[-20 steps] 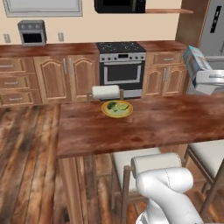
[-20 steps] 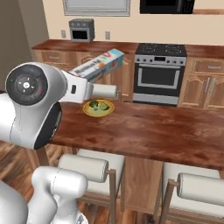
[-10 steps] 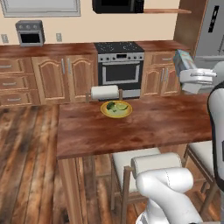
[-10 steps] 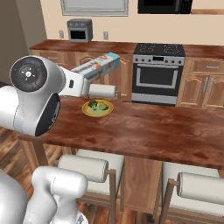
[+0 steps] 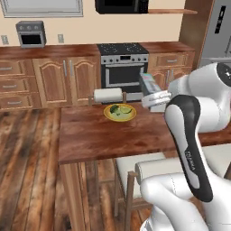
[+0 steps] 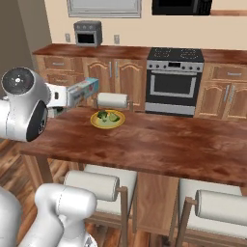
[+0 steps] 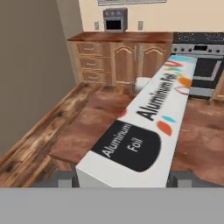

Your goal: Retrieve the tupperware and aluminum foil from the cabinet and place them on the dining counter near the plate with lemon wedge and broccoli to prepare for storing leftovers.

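My gripper (image 7: 122,180) is shut on the aluminum foil (image 7: 148,118), a long white box with a black label and blue ends. The box hangs in the air over the dining counter (image 6: 159,144), just beside the yellow plate (image 6: 108,119). On that plate lie the broccoli (image 6: 102,115) and the lemon wedge (image 6: 115,117). In the left base view the aluminum foil (image 5: 149,85) is right of the plate (image 5: 119,112), held by the gripper (image 5: 156,96). In the right base view the foil box (image 6: 83,91) sticks out from the hand, above the counter's left end. The tupperware is out of view.
A stool's white padded backrest shows behind the plate at the counter's far edge. Cream-cushioned stools (image 6: 94,184) stand along the near side. Behind are the stove (image 6: 174,79), lower cabinets (image 5: 67,79) and a toaster oven (image 6: 87,32).
The arm has swung the foil box left and down, from high at the side to just above the dining counter beside the plate. The plate and stools have stayed put.
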